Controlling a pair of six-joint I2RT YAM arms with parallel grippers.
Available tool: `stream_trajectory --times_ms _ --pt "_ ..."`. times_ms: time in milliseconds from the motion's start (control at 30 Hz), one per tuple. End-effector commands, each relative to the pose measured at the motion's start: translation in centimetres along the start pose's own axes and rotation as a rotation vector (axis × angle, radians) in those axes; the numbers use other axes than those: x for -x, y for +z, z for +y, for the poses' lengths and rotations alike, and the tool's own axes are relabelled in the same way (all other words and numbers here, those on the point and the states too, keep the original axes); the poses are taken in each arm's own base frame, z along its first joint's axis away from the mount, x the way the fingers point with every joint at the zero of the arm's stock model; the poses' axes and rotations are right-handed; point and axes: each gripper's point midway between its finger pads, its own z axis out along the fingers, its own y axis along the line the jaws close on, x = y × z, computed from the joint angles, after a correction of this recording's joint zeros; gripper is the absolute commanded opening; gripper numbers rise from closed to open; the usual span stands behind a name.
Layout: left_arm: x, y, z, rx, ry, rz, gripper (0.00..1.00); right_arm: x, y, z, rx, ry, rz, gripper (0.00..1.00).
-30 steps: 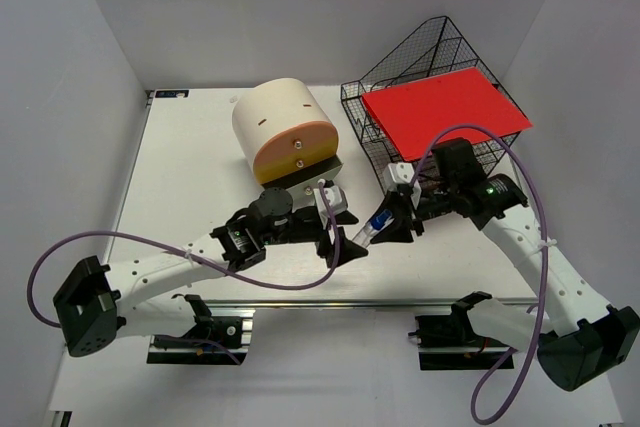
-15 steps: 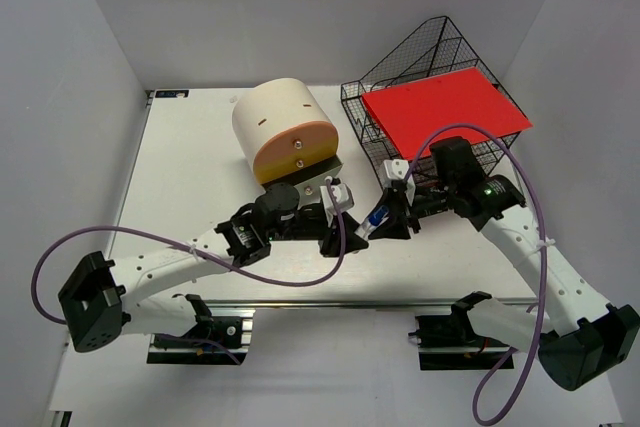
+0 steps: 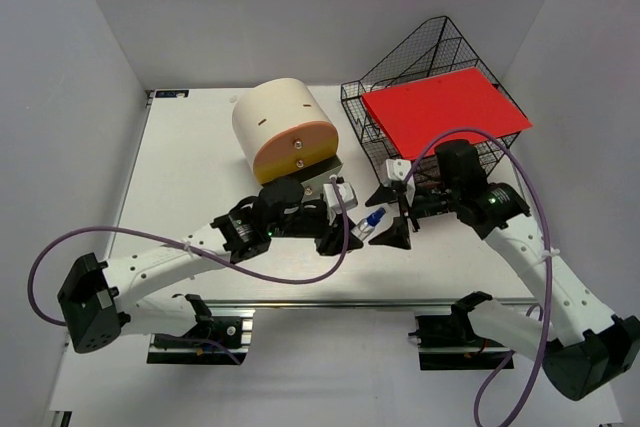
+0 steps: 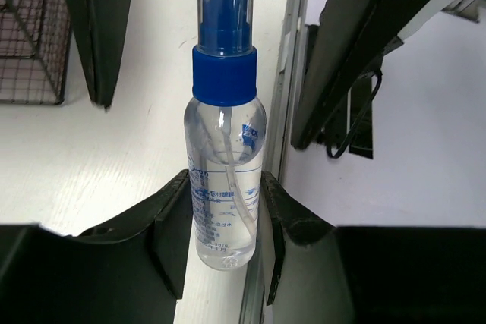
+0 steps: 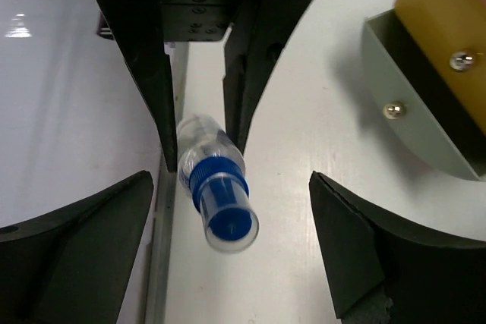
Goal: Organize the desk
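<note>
Top external view: nearest the camera, the rail (image 3: 340,302) is running along the front edge of the worktop (image 3: 190,167), with the arm mounts partly covering it. The right arm is running out of frame at the bottom right corner.

Mid-worktop, the two hands are meeting. The left hand (image 4: 225,214) is clenching the clear body of a spray bottle (image 4: 225,149), one finger on each side. From above, the hands are hiding most of the bottle, leaving only its blue cap and a sliver of the body showing. The left wrist view is showing it whole, though the print on it is too small to read. I cannot tell how much liquid it is holding. It is being held clear of the worktop.

The right hand (image 3: 392,215) is standing released, its fingers spread wide to either side of the cap end and touching nothing. In the right wrist view, the left hand's fingers are covering the bottle's lower body.

Just beyond the left hand, a cream drawer box (image 3: 285,132) is standing upright with its orange front facing the arms. The left wrist is hiding part of a grey piece under that front.

At the far right, a red sheet (image 3: 445,107) is lying on top of a wire rack (image 3: 430,47) and hiding the tiers beneath it. The rack and right arm are masking the worktop's right side.
</note>
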Motion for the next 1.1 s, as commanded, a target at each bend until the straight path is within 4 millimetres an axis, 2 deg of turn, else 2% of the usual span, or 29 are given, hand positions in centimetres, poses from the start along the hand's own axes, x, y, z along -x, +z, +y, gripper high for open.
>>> stream_trajectory --times_ms 0,67,100,233,267,333,367,400,467,500,567,633,700,933,1067 --pt "1.2 -1.9 0.3 0.053 0.042 0.031 0.00 1.1 -0.6 -1.3 -0.101 -0.069 -0.013 0.89" --pt "1.4 -2.9 1.4 0.119 0.073 0.033 0.00 1.3 -1.0 -2.1 -0.158 -0.077 -0.010 0.89" --pt "0.6 -3.4 1.7 0.145 0.070 0.063 0.00 1.3 -1.2 -2.4 -0.180 -0.078 -0.005 0.89" --pt "0.0 -5.8 3.9 0.308 0.072 0.102 0.00 1.6 -2.1 -3.7 -0.291 -0.097 0.000 0.89" --pt "0.2 -6.8 5.0 0.377 0.078 0.102 0.00 1.7 -2.4 -4.0 -0.328 -0.105 0.004 0.89" --pt "-0.3 -7.6 5.8 0.421 0.089 0.146 0.00 1.7 -2.8 -4.6 -0.378 -0.103 -0.005 0.89" --pt "0.3 -8.1 6.6 0.462 0.093 0.149 0.00 1.5 -3.0 -4.8 -0.397 -0.101 0.001 0.89" --pt "-0.7 -8.4 7.9 0.527 0.097 0.215 0.00 1.0 -2.9 -4.9 -0.402 -0.095 0.006 0.89" --pt "-1.0 -8.8 10.0 0.622 0.111 0.289 0.00 0.3 -2.5 -4.7 -0.393 -0.080 0.008 0.83" --pt "-1.1 -9.0 10.9 0.658 0.116 0.317 0.00 0.0 -2.3 -4.5 -0.374 -0.076 0.007 0.77" --pt "-0.6 -9.3 12.5 0.717 0.148 0.370 0.00 -0.4 -2.0 -4.2 -0.353 -0.073 0.010 0.39" --pt "-1.3 -9.3 14.4 0.776 0.171 0.442 0.00 -0.9 -1.7 -4.0 -0.336 -0.066 0.012 0.00" --pt "-1.6 -9.5 16.4 0.831 0.199 0.516 0.00 -1.2 -1.7 -3.9 -0.337 -0.065 0.009 0.00" --pt "-2.7 -9.4 20.1 0.923 0.265 0.620 0.00 -2.4 -1.2 -3.7 -0.324 -0.060 0.005 0.00" --pt "-3.7 -8.9 21.5 0.947 0.305 0.676 0.00 -2.7 -1.1 -3.3 -0.314 -0.067 0.001 0.00"
